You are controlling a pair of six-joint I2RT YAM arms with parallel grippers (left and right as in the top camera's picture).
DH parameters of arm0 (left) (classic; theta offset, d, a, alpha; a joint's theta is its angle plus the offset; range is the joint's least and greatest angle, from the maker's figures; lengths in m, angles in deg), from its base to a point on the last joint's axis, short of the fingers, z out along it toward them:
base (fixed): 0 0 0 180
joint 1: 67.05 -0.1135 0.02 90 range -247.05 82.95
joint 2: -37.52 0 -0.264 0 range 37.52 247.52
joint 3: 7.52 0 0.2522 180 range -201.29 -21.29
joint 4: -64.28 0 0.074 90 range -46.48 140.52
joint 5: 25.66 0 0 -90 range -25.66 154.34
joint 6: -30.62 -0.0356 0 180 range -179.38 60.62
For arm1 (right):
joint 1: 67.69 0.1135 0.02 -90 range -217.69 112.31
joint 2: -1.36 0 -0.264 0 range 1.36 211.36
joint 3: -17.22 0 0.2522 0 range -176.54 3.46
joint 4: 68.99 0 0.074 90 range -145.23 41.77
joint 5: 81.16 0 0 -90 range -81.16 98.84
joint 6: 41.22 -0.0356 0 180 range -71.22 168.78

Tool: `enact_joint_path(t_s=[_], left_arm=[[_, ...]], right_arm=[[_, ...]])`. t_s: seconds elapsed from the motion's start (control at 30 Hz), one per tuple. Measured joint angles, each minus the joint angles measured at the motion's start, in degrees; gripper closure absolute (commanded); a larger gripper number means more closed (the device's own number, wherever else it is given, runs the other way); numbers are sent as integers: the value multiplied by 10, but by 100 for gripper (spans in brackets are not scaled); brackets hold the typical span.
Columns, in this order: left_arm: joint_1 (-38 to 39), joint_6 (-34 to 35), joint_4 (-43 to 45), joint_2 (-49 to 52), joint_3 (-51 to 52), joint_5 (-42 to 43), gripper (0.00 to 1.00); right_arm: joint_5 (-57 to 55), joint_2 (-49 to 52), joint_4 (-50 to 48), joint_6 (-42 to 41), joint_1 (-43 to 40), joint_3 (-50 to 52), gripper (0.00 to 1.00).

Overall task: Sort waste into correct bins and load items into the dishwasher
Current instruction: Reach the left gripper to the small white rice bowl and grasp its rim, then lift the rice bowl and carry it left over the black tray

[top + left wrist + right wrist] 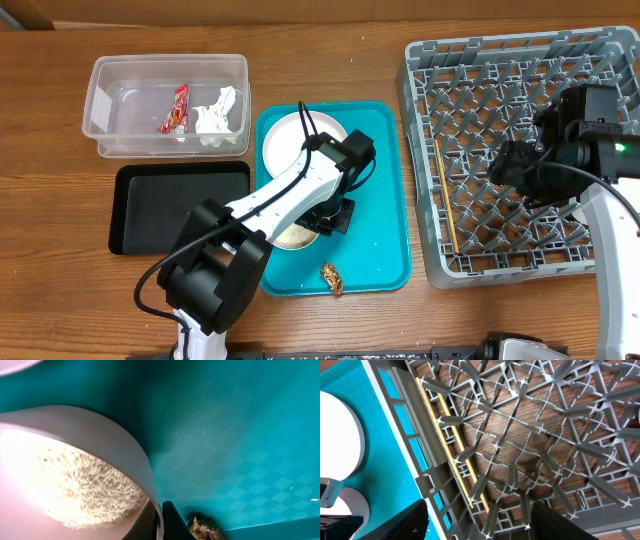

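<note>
wood-grain table (60,300) under both arms. the grey dish rack (520,45) sits at the right, and you can see the chopsticks (447,195) lying along its left side. your right gripper (479,510) hangs over the rack floor, fingers spread wide, nothing between them. the teal tray (385,200) is in the middle, with the white plate (290,140) at its far end. the clear tub (130,90) is far left and the black tray (170,210) sits just near of it. your left gripper (161,522) is down at the rice bowl (100,435), fingers nearly together with the bowl's rim pinched between them, on the tray's near half. the white napkin (217,112) and red wrapper (178,108) are in the tub. the brown lump (332,279) is at the tray's near edge.
</note>
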Motion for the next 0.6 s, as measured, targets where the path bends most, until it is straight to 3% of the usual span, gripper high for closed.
enact_joint_path(t_s=[0.6], left_arm=[[-2,9,-29,-36,-27,-17,96]], right_arm=[[0,0,0,0,0,0,32]])
